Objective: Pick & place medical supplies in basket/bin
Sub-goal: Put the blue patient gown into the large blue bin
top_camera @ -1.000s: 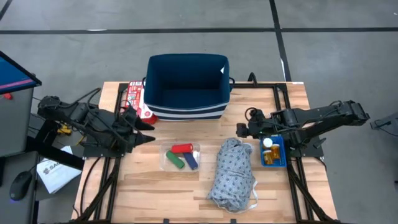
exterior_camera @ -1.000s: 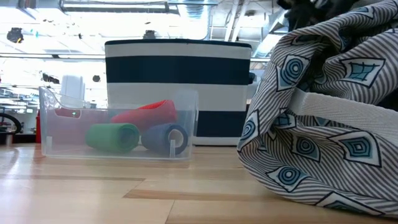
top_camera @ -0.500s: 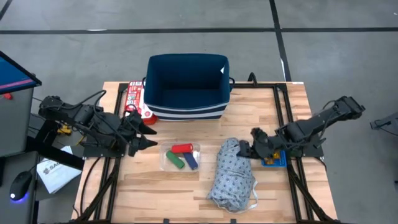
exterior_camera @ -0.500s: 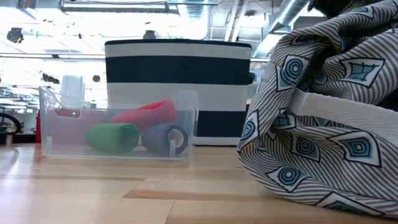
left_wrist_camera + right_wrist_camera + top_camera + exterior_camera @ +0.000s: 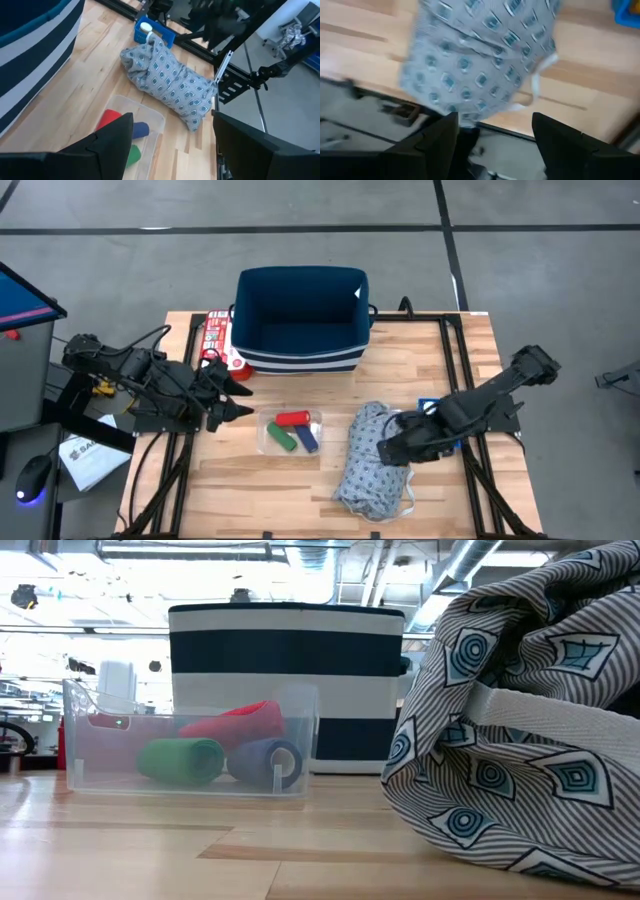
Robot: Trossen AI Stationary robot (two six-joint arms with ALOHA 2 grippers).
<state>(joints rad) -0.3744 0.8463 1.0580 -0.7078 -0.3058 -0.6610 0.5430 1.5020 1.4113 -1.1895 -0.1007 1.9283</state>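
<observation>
The grey patterned garment (image 5: pixel 372 458) lies bunched on the table's near right part and fills the right of the low view (image 5: pixel 520 720). My right gripper (image 5: pixel 384 450) is open at the garment's right side; its wrist view looks down on the cloth (image 5: pixel 480 65) past both fingers. Red, green and blue cylinders lie in a clear tray (image 5: pixel 290 432). The navy basket (image 5: pixel 300 320) stands at the far edge. The small blue bin (image 5: pixel 152 32) holds a white-capped bottle. My left gripper (image 5: pixel 245 393) is open, left of the tray.
A red-and-white flat box (image 5: pixel 215 335) lies left of the navy basket. My right arm stretches over the blue bin in the high view, so only a blue corner (image 5: pixel 426 404) shows. Bare wood (image 5: pixel 250 490) lies along the near edge, left of the garment.
My right gripper has swung from over the blue bin toward the table's near edge, ending at the garment's right side. The garment, tray and basket have stayed where they were.
</observation>
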